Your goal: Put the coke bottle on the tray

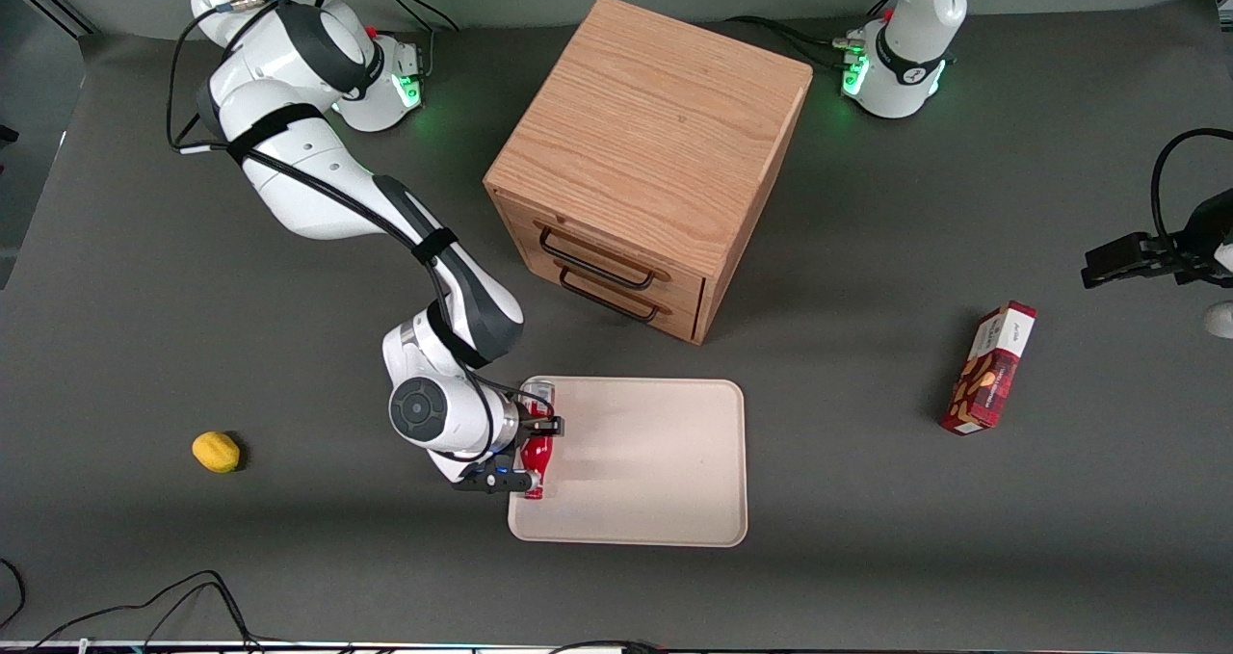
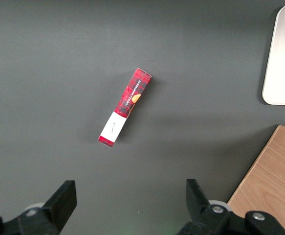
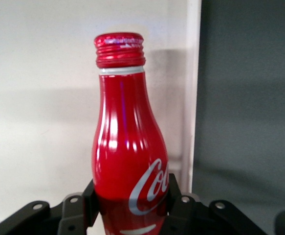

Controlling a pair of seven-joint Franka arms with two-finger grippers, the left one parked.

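Note:
The coke bottle [image 1: 537, 454] is a slim red bottle with white lettering and a red cap. It lies horizontal in my right gripper [image 1: 533, 454], over the edge of the tray [image 1: 655, 461] that is toward the working arm's end of the table. The gripper is shut on the bottle's body. In the right wrist view the bottle [image 3: 127, 147] sits between the two black fingers [image 3: 174, 196], with its cap over the pale tray surface [image 3: 44, 98] and the tray's rim beside it. Whether the bottle touches the tray I cannot tell.
A wooden drawer cabinet [image 1: 645, 163] stands farther from the front camera than the tray. A red snack box [image 1: 989, 368] lies toward the parked arm's end and also shows in the left wrist view [image 2: 125, 106]. A yellow lemon-like object [image 1: 216, 452] lies toward the working arm's end.

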